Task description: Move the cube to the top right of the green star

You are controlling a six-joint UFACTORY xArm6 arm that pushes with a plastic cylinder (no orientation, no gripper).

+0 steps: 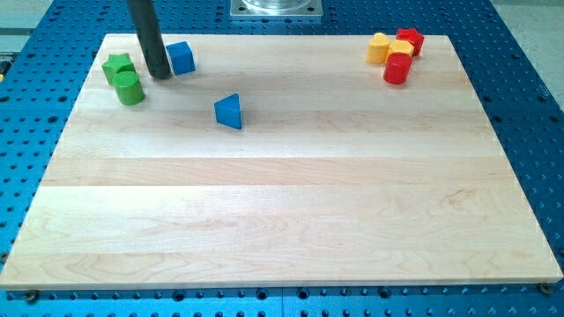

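The blue cube (181, 57) sits near the top left of the wooden board (282, 211). The green star (117, 67) lies further left, with a green cylinder (129, 88) touching it just below. My tip (159, 75) is the lower end of the dark rod. It stands between the green star and the blue cube, touching or almost touching the cube's left side. The cube is to the right of the star and slightly higher in the view.
A blue triangular block (229, 112) lies below and right of the cube. At the top right sits a cluster: a yellow block (379, 47), a red star (410, 40), another yellow block (401, 49) and a red cylinder (397, 69).
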